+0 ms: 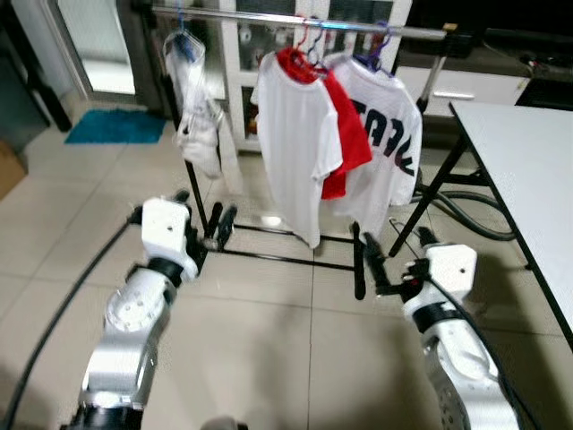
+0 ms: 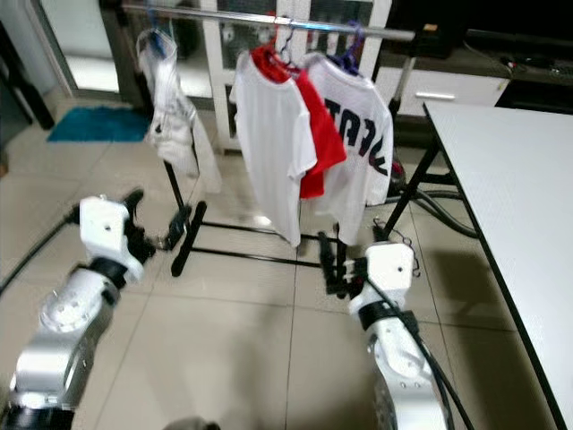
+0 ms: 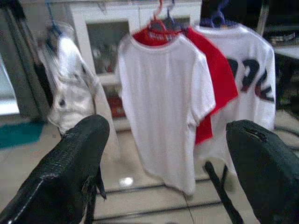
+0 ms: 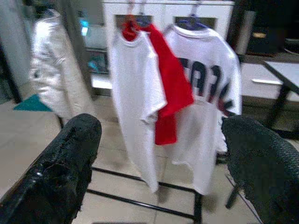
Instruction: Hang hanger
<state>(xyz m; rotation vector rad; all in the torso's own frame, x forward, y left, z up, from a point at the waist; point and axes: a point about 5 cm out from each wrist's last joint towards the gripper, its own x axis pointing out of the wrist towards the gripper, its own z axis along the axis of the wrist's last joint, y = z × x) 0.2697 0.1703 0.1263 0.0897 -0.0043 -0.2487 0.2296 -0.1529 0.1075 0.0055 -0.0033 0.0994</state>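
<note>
A metal clothes rail (image 1: 269,18) runs across the top of a black rack. Four hangers hang on it. A blue hanger (image 1: 182,38) at the left carries a pale patterned garment (image 1: 199,121). A red hanger (image 1: 312,49) holds a white T-shirt (image 1: 291,143) over a red one (image 1: 351,134). A purple hanger (image 1: 376,52) holds a white shirt with dark letters (image 1: 391,134). My left gripper (image 1: 208,219) is open and empty, low before the rack's left foot. My right gripper (image 1: 367,260) is also open and empty, below the shirts' hems.
A white table (image 1: 528,161) on black legs stands to the right of the rack. The rack's black base bars (image 1: 277,260) lie on the tiled floor between my grippers. A blue mat (image 1: 116,125) lies at the far left, and a white cabinet (image 3: 110,37) stands behind the rack.
</note>
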